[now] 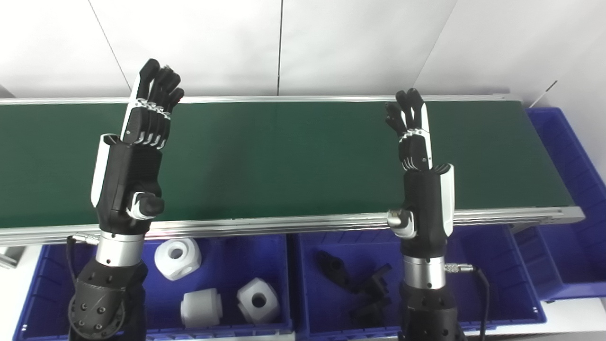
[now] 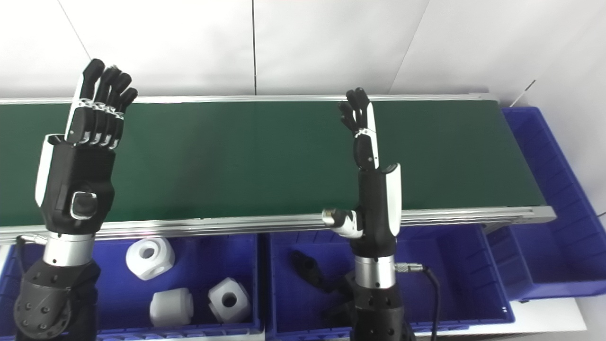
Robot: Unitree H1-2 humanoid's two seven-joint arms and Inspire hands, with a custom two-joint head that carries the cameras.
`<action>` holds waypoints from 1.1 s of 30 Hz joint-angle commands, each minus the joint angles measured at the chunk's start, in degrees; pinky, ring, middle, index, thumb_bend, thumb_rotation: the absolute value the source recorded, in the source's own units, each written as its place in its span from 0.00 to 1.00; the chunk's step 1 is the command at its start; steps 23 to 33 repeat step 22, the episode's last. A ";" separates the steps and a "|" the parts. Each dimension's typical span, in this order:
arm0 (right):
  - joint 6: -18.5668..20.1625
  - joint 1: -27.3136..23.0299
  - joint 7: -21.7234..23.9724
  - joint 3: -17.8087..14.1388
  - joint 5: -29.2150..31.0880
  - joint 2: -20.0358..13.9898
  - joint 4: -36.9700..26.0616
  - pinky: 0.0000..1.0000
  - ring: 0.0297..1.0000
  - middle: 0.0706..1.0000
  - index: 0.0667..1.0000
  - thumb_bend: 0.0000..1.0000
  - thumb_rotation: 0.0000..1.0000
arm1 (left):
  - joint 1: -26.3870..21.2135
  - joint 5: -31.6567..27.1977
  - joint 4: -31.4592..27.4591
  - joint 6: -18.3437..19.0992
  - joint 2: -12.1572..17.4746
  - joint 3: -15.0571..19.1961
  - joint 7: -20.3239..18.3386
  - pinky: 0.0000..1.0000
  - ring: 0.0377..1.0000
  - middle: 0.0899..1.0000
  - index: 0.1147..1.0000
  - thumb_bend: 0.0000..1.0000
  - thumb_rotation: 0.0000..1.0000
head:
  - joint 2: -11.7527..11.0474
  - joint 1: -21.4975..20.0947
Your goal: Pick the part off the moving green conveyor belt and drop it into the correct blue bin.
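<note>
Both hands raised over the green belt (image 1: pixel 284 161), fingers spread, holding nothing: left hand (image 1: pixel 135 156) near the left end, right hand (image 1: pixel 419 175) right of the middle. No part visible anywhere on the belt. Three white blocks (image 1: pixel 177 258) in the left blue bin (image 1: pixel 227 246); black pieces (image 1: pixel 338 270) in the middle bin (image 1: pixel 478 251). Third bin (image 1: pixel 568 156) past the belt's right end.

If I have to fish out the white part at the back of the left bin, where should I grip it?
Come from above with the left hand and pinch the white part across its flat outer faces. Its bore faces up and forward, and it lies apart from the other two white parts.
</note>
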 commanded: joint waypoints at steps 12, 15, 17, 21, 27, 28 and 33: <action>-2.82 -0.07 -2.35 6.62 2.30 -3.20 2.25 0.88 0.93 0.96 1.00 0.95 1.00 | 6.88 6.68 -3.73 -0.57 -3.20 -2.37 2.77 1.00 1.00 1.00 1.00 0.85 0.80 | 0.70 0.05; -2.81 1.11 -2.91 7.30 3.43 -3.97 2.56 0.89 0.93 0.96 1.00 0.94 1.00 | 6.20 7.12 -0.87 -3.09 -2.82 -2.34 2.87 1.00 1.00 1.00 1.00 0.86 0.80 | -0.07 -0.20; -2.81 1.52 -3.09 7.57 4.30 -4.68 2.81 0.89 0.93 0.97 1.00 0.93 1.00 | 5.75 7.40 0.34 -4.59 -2.39 -2.14 2.81 1.00 1.00 1.00 1.00 0.88 0.80 | -0.63 0.47; -2.83 1.61 -3.48 7.78 5.00 -4.16 3.24 0.92 0.94 0.97 1.00 0.93 1.00 | 5.79 7.52 1.01 -6.18 -1.25 -1.50 2.85 0.99 1.00 0.99 1.00 0.87 0.79 | -0.93 1.93; -2.83 1.72 -3.49 7.93 5.24 -3.83 3.35 0.93 0.94 0.97 1.00 0.93 1.00 | 5.95 7.46 0.88 -6.25 -0.98 -1.37 2.88 0.99 1.00 0.99 1.00 0.87 0.79 | -0.94 2.06; -2.83 1.72 -3.49 7.93 5.24 -3.83 3.35 0.93 0.94 0.97 1.00 0.93 1.00 | 5.95 7.46 0.88 -6.25 -0.98 -1.37 2.88 0.99 1.00 0.99 1.00 0.87 0.79 | -0.94 2.06; -2.83 1.72 -3.49 7.93 5.24 -3.83 3.35 0.93 0.94 0.97 1.00 0.93 1.00 | 5.95 7.46 0.88 -6.25 -0.98 -1.37 2.88 0.99 1.00 0.99 1.00 0.87 0.79 | -0.94 2.06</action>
